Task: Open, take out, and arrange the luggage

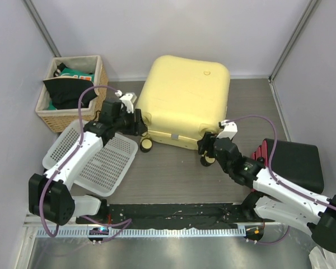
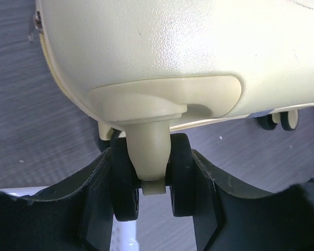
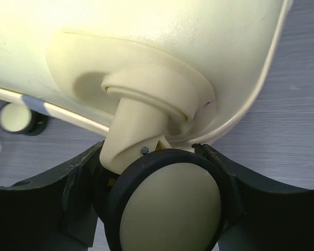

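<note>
Luggage (image 1: pixel 185 98) lay closed and flat at the far middle of the table (image 1: pixel 173 179), its wheels toward the near edge. The left gripper (image 2: pixel 153 175) pinched the left caster (image 2: pixel 126 183), and the right gripper (image 3: pixel 157 178) clamped the right caster (image 3: pixel 170 209). The next pull probably needed to be slow and equal on both sides, so the shell neither twisted nor slipped off the round wheels.

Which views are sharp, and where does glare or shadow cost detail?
Top external: evenly lit, sharp, luggage casting only soft shadows. Left wrist: near caster crisp, jaws nearly black. Right wrist: shell bright and pale, far wheel soft.
</note>
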